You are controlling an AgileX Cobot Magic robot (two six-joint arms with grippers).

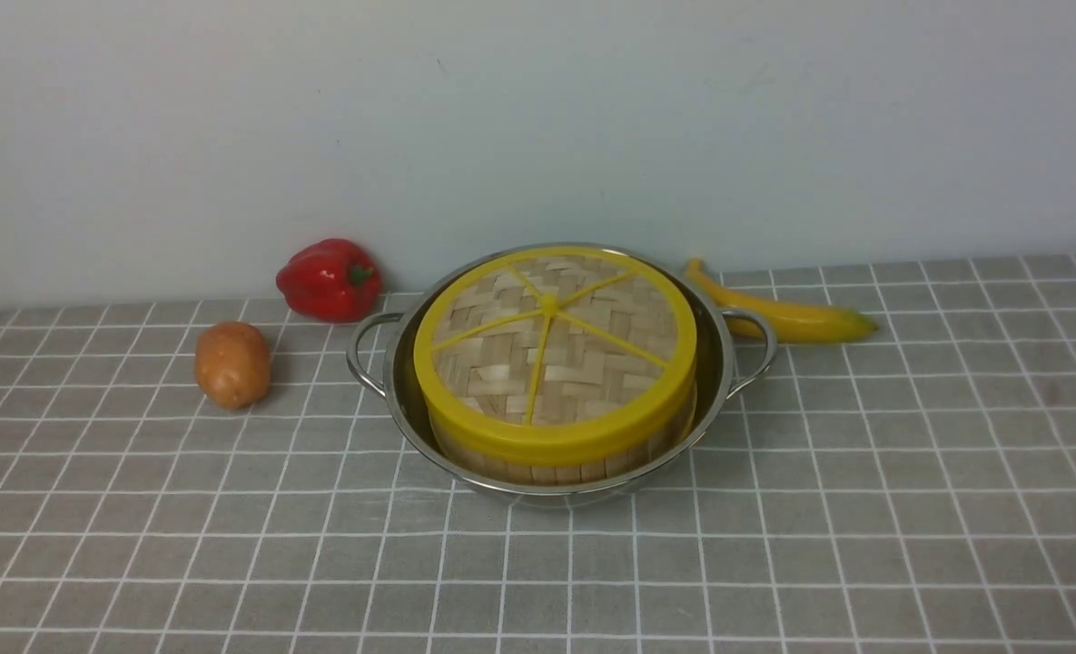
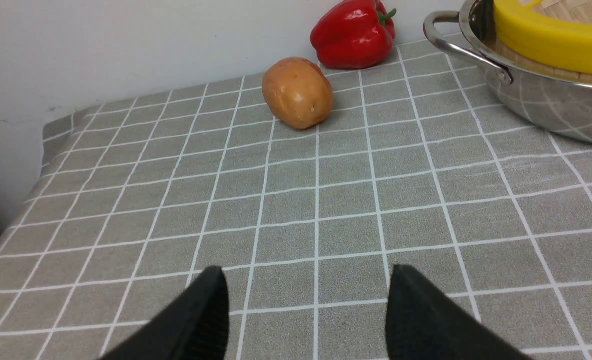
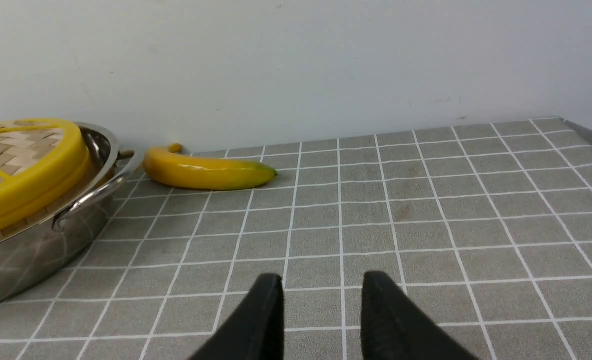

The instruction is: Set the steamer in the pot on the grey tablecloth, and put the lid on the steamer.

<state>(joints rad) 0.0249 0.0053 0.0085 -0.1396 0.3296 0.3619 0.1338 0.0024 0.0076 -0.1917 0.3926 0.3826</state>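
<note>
Front view: you see the pot (image 1: 563, 486) at the middle of the grey tablecloth (image 1: 864, 509).
Steamer (image 1: 556, 468): sits inside the pot, only its side wall showing.
Lid (image 1: 554, 350): rests on the steamer, tilted slightly.
Around the pot: red pepper (image 1: 329, 280) at 10 o'clock, potato (image 1: 231, 363) at 9, banana (image 1: 787, 313) at 2.
Left gripper (image 2: 305, 310): fingers spread wide, nothing between them, over bare cloth.
Right gripper (image 3: 320, 312): fingers apart, holding nothing, away from the pot.
</note>
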